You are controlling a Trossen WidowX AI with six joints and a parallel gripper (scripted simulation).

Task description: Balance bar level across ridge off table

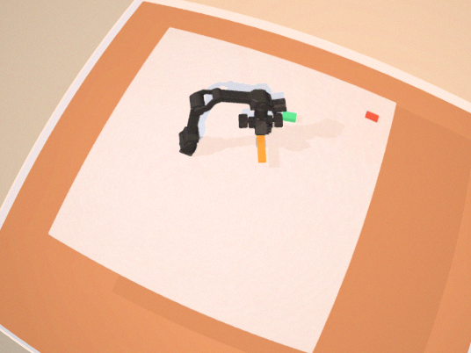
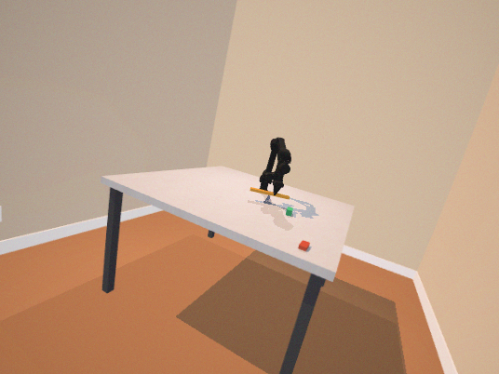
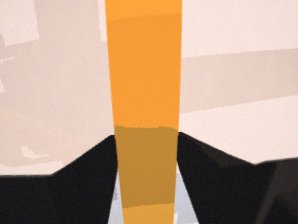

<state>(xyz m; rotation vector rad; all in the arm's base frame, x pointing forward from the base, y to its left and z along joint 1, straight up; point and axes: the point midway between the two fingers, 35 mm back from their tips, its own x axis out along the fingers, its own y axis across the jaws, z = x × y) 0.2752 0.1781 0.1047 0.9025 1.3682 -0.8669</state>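
The orange bar (image 1: 262,151) (image 2: 256,190) (image 3: 144,70) is held above the table, with its shadow apart from it. My gripper (image 2: 270,192) (image 3: 147,135) is shut on the bar, one black finger against each side. In the exterior view the bar looks close to level. A small grey-blue ridge (image 2: 268,200) shows right under the bar, below the fingers. Whether the bar touches it I cannot tell. In the top view the arm hides the ridge, the fingertips and the bar's far part.
A green block (image 1: 289,117) (image 2: 289,211) lies on the white table (image 1: 198,219) (image 2: 186,200), close beside the gripper in the top view. A red block (image 1: 372,116) (image 2: 303,245) lies farther off, near the table's edge.
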